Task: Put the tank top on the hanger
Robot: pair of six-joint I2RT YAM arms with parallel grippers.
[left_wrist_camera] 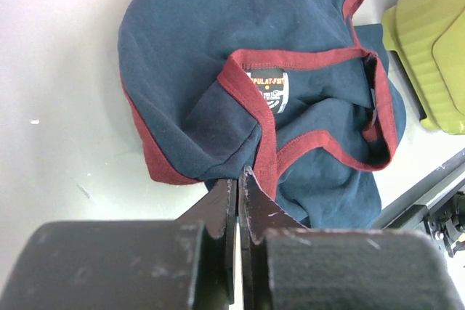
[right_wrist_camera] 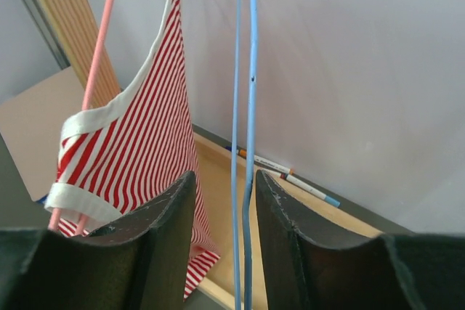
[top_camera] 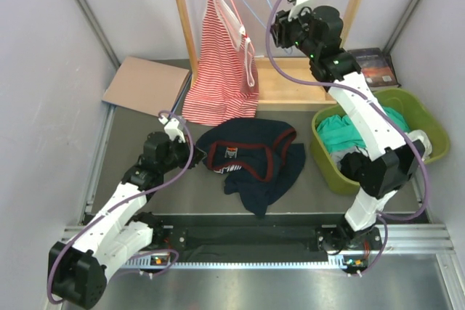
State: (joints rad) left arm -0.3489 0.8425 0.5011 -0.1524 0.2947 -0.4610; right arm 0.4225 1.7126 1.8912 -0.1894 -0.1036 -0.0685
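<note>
We see the tank top (top_camera: 251, 161) lying in a crumpled heap on the grey table (top_camera: 182, 197), roughly midway between the two arms. Its dark red trim curls across the navy cloth, and the neck label faces up. The left gripper (left_wrist_camera: 238, 179) sits low at the heap's left edge with its jaws pressed together. The tips meet right at the red hem, and we cannot tell whether any cloth is caught between them.

The hanger (right_wrist_camera: 251, 107) hangs at the back, well apart from the tank top, with nothing on it. The right gripper (right_wrist_camera: 225, 179) is raised up to it. Its jaws stand narrowly apart with the two blue wires running down between them. One wire is just beside the right finger, and neither wire is clamped.

Just left of the blue hanger, a red-and-white striped top (top_camera: 221, 70) hangs on a pink hanger (right_wrist_camera: 102, 56), with a wooden post (top_camera: 182, 12) beside it. Two markers (right_wrist_camera: 290, 173) lie on the wooden base (top_camera: 290, 85) beneath. A brown board (top_camera: 145, 85) lies flat at the back left. A yellow-green bin (top_camera: 327, 165) holding a green garment (top_camera: 349, 132) stands to the right of the tank top, beside the right arm.
</note>
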